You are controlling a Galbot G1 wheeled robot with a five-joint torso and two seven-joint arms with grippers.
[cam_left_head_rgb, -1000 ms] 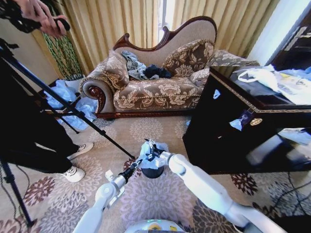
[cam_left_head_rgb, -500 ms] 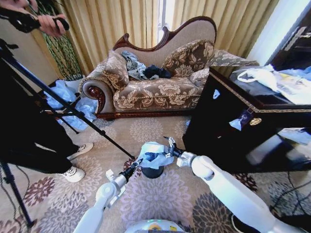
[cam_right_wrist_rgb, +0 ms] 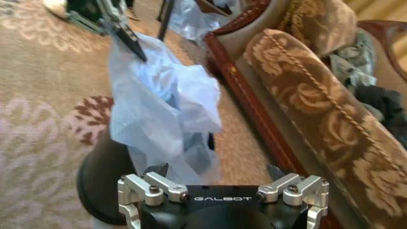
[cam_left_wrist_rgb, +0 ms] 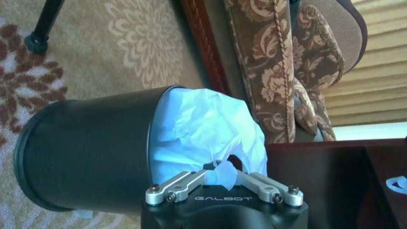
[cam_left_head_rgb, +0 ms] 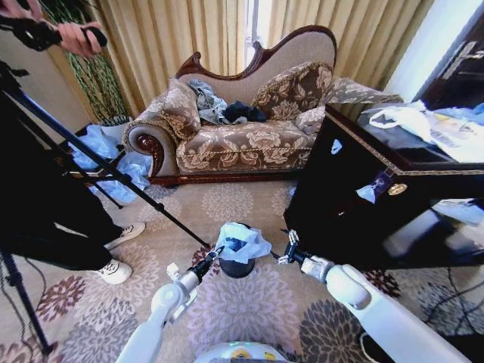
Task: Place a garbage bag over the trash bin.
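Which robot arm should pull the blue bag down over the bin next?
Probably the right: the left claw is pinching the garbage bag at the trash bin rim. The right claw is open, beside the bin.

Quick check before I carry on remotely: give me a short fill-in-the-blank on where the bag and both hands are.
The garbage bag is bunched at the top of the black trash ____.
The left hand is shut on the ____.
The right hand is ____, apart from the bag.
The bin stands on the ____.

Missing: bin; garbage bag; open; carpet
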